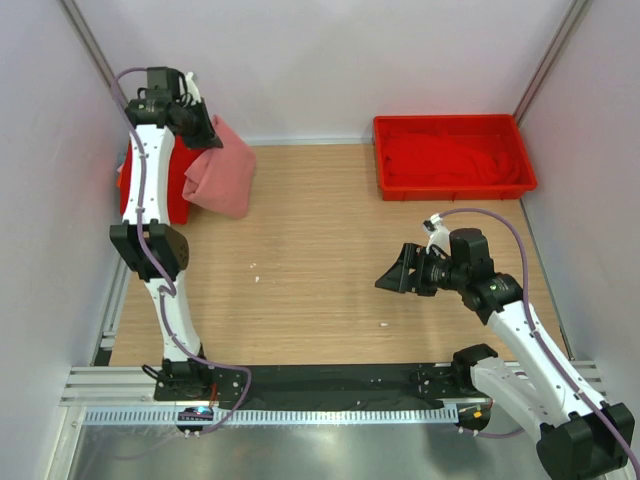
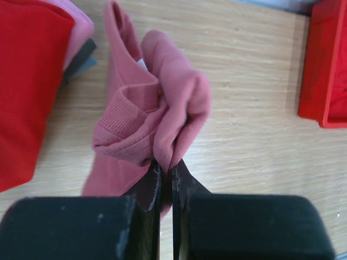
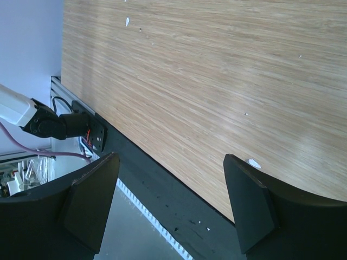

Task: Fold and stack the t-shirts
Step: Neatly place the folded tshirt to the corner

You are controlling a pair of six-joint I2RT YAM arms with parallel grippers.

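Note:
My left gripper [image 1: 205,128] is shut on a dusty salmon-pink t-shirt [image 1: 222,172], which hangs folded from it at the far left, above the table. In the left wrist view the jaws pinch the bunched cloth [image 2: 162,108] between the fingertips [image 2: 167,165]. A stack of folded t-shirts [image 1: 150,185], bright red on top, lies just left of it; in the left wrist view the stack [image 2: 27,81] shows pink and grey layers under the red. My right gripper [image 1: 397,272] is open and empty, above the bare table at right centre [image 3: 171,184].
A rigid red plastic tray [image 1: 452,155] with red cloth in it stands at the back right; its corner shows in the left wrist view [image 2: 325,70]. White walls close in the back and both sides. A black strip and metal rail [image 1: 330,395] run along the near edge.

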